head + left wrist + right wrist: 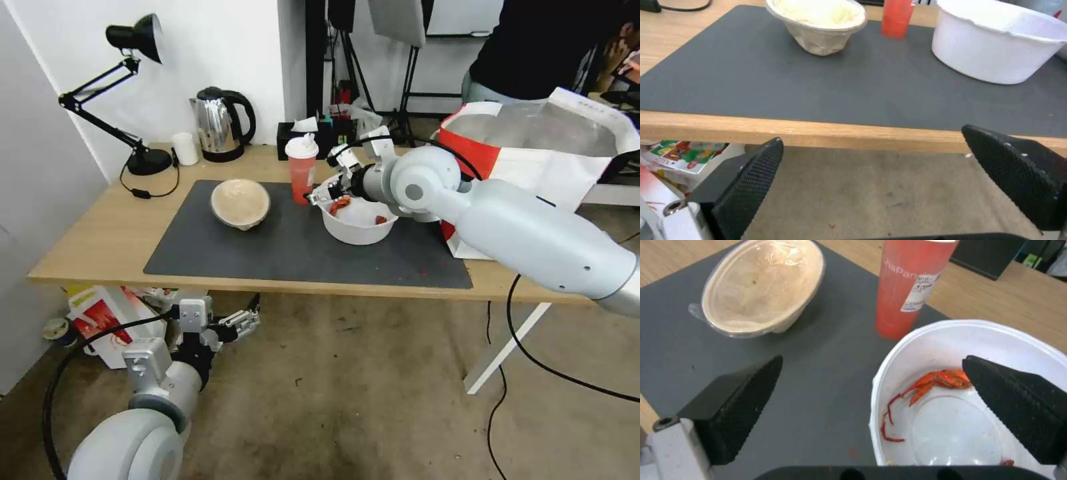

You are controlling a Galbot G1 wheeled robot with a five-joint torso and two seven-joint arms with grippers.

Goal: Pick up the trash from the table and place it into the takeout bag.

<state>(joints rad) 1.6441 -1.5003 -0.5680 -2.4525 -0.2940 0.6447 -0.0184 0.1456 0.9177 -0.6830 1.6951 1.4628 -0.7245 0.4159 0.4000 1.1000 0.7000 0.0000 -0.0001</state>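
Note:
On the table (100,240), a tan bowl (240,203), a red cup with a white lid (302,170) and a large white bowl with red scraps (358,223) stand on the dark grey mat (293,250). My right gripper (320,195) is open and hovers above the table by the white bowl's left rim (889,373), with neither finger (1018,406) inside the bowl. The takeout bag (533,160) stands open at the table's right end, behind my right arm. Below the table's front edge, my left gripper (245,322) hangs open and empty (871,133).
Along the table's back edge stand a black desk lamp (133,93), a small white cup (185,148), a kettle (220,123) and a black tissue box (300,137). A white-and-red carton (100,317) lies under the table. A white leg (507,347) and cables are at the right.

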